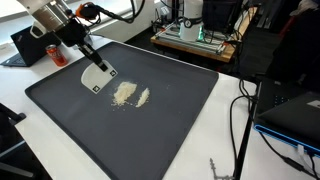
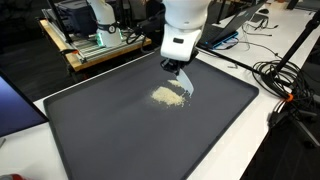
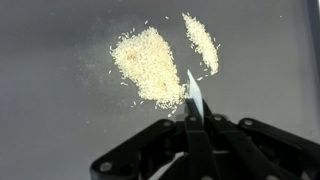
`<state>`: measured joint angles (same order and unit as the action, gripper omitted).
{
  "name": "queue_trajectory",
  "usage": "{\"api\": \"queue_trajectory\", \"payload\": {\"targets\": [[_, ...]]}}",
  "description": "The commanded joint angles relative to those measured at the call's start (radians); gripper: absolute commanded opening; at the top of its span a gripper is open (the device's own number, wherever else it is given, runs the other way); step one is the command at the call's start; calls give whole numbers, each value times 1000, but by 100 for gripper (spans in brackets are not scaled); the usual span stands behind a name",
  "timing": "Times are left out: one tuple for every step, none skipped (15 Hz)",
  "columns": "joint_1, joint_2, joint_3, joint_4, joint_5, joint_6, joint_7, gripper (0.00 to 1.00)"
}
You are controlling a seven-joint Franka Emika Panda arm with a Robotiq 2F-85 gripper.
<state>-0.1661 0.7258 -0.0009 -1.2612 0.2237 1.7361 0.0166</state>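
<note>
My gripper (image 3: 192, 112) is shut on a thin white flat card or scraper (image 3: 196, 95), seen edge-on in the wrist view. In an exterior view the white scraper (image 1: 97, 77) hangs below the gripper (image 1: 88, 52) and is held above a large dark mat (image 1: 170, 120). Two heaps of pale grains lie on the mat: a bigger heap (image 3: 147, 64) and a smaller strip (image 3: 201, 42). The scraper's edge is clear of the bigger heap's near corner. In both exterior views the grains (image 1: 130, 94) (image 2: 168, 95) lie just beside the scraper (image 2: 184, 82).
The mat (image 2: 120, 130) lies on a white table. A red can (image 1: 57, 52) and a laptop (image 1: 28, 45) stand behind the arm. Cables (image 2: 285, 80) and a wooden board with electronics (image 1: 195, 38) lie beyond the mat's edges.
</note>
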Motion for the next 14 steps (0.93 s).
{"api": "queue_trajectory", "payload": {"targets": [[-57, 13, 6, 48, 89, -63, 4, 1], [-72, 7, 5, 39, 112, -47, 5, 1], [-88, 4, 8, 34, 140, -42, 0, 1], [-103, -2, 9, 24, 165, -36, -6, 1], [-119, -11, 10, 10, 192, -30, -14, 1], [-132, -19, 10, -2, 214, -28, -20, 1], [-145, -34, 11, -26, 235, -19, -36, 1], [-158, -46, 14, -43, 259, -14, -54, 1], [-169, -63, 12, -71, 278, -3, -72, 1], [-177, -79, 11, -97, 294, 7, -89, 1], [-184, -94, 8, -122, 305, 14, -108, 1], [-191, -118, 8, -162, 318, 21, -134, 1], [-194, -139, 4, -201, 325, 38, -155, 1], [-196, -167, 1, -248, 329, 49, -186, 1]]}}
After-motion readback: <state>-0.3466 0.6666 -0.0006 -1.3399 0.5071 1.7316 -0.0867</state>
